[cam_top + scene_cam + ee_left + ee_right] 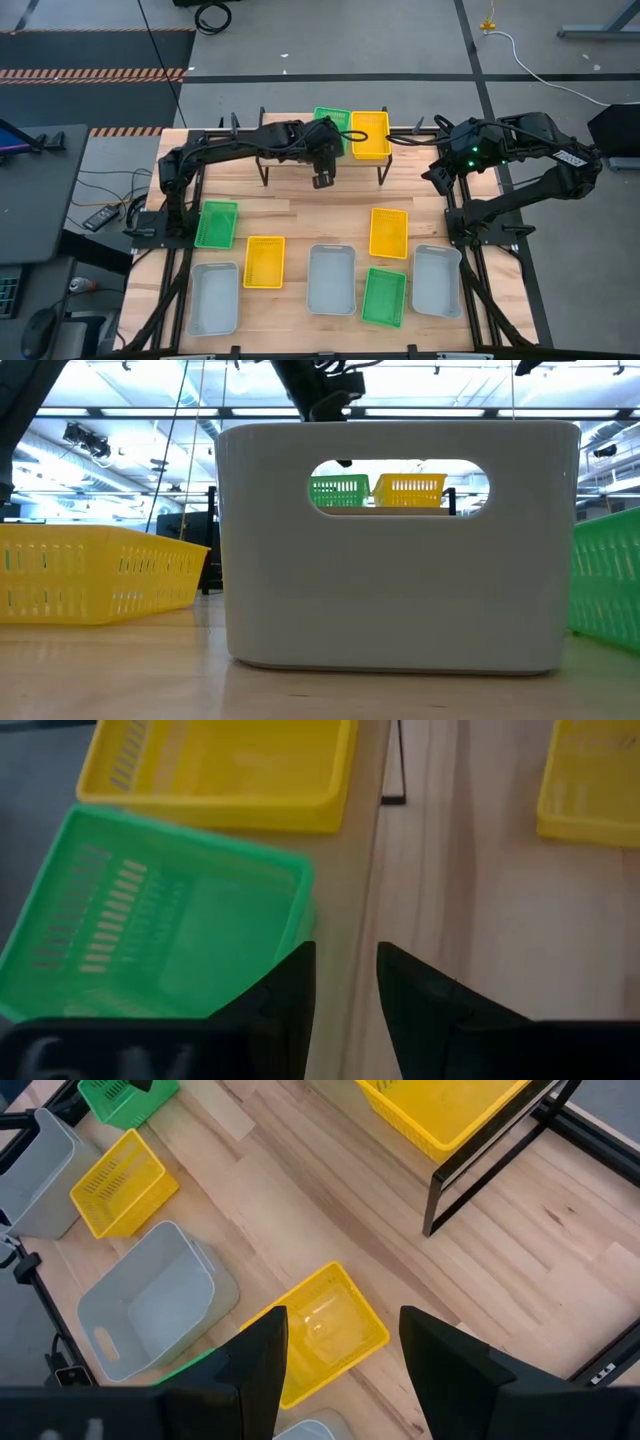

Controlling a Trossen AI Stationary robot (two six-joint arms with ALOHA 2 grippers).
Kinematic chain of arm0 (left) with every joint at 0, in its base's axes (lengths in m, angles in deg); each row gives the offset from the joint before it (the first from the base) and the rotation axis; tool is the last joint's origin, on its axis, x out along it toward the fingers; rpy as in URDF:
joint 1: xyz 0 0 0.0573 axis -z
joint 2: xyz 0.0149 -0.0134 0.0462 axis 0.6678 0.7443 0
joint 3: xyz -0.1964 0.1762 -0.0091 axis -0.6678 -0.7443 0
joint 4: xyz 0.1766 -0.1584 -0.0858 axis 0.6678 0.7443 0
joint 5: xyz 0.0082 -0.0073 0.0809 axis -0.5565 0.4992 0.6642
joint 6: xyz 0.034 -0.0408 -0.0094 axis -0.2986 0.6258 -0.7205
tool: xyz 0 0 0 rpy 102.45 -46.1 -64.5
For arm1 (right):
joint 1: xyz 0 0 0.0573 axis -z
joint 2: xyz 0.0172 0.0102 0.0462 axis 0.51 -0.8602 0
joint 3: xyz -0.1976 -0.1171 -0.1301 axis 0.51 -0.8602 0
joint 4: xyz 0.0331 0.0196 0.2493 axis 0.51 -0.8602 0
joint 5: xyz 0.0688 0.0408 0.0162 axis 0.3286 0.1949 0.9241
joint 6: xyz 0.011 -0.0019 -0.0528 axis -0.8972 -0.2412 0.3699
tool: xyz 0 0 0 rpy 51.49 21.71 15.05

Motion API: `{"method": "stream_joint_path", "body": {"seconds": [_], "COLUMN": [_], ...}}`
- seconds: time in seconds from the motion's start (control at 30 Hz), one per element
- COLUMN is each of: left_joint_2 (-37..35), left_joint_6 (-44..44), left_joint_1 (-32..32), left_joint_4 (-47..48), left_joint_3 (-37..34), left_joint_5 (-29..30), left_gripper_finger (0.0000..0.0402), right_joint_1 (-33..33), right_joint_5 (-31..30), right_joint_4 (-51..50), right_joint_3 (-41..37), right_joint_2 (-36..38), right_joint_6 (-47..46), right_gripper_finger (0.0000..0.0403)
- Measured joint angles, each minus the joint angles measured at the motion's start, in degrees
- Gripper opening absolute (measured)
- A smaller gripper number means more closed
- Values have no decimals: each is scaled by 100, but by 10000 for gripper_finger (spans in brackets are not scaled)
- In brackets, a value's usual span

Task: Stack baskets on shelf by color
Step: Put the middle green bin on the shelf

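Over the shelf's front edge, our left pincer [321,180] hangs empty, its jaws narrowly parted with only a slim gap between them, just in front of the green basket [331,124] that sits on the shelf [300,158] beside a yellow basket [369,134]. In the left wrist view the green basket [150,920] lies close by the fingers [285,995] and near the plank's edge, a little askew to the yellow one [220,770] behind it. We judge that as the main risk: a careless sweep of the arm could nudge the green basket off line or off the plank, and a crooked base would make later green baskets nest badly.

Our right pincer [335,1355] waits off the shelf's right end above the counter [300,215], jaws half open and empty, looking down on a yellow basket [320,1330]. If both arms head for the shelf together, we think they could crowd each other there.

Seven baskets remain on the counter, mixed in colour; the grey basket [331,278] and its two fellows are larger, and shelf room for a third pile looks tight.
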Motion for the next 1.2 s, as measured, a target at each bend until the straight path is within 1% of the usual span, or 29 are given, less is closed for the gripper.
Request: {"method": "stream_joint_path", "body": {"seconds": [0.23, 0.4, 0.47, 0.53, 0.63, 0.7, 0.83, 0.93, 1.07, 1.13, 1.2], "left_joint_2": [0, 0, 0, 0, 0, -2, -25, -15, -65, -158, -227], "left_joint_6": [126, 109, -42, -361, -784, -1063, -1384, -1370, -1214, -1270, -1421], "left_joint_1": [5, 23, 21, 19, 54, 43, -98, -256, -470, -541, -627], "left_joint_4": [-257, -253, -240, -168, 54, 405, 949, 1364, 1530, 1463, 1501], "left_joint_3": [0, 0, 0, 0, 34, 163, 223, 219, 208, 212, 220], "left_joint_5": [-270, -291, -280, -13, 779, 1070, 865, 891, 871, 643, 93], "left_gripper_finger": [117, 117, 117, 117, 117, 117, 117, 117, 117, 117, 117], "right_joint_1": [0, 0, 0, 0, 0, -1, 0, 0, -2, 0, -2], "right_joint_5": [0, 0, 0, 1, 46, 59, 50, 46, 31, 15, -31], "right_joint_4": [0, 0, 0, 0, 0, 0, 0, 0, 0, 0, -2], "right_joint_3": [0, 0, 0, 0, 0, 0, 0, 0, 0, 0, -2], "right_joint_2": [0, 0, 0, 0, 0, 0, 0, 0, 0, 2, 2], "right_joint_6": [0, 0, 0, 0, 0, 0, 0, 0, 11, 49, 52], "right_gripper_finger": [200, 200, 200, 200, 200, 200, 200, 200, 200, 200, 200]}}
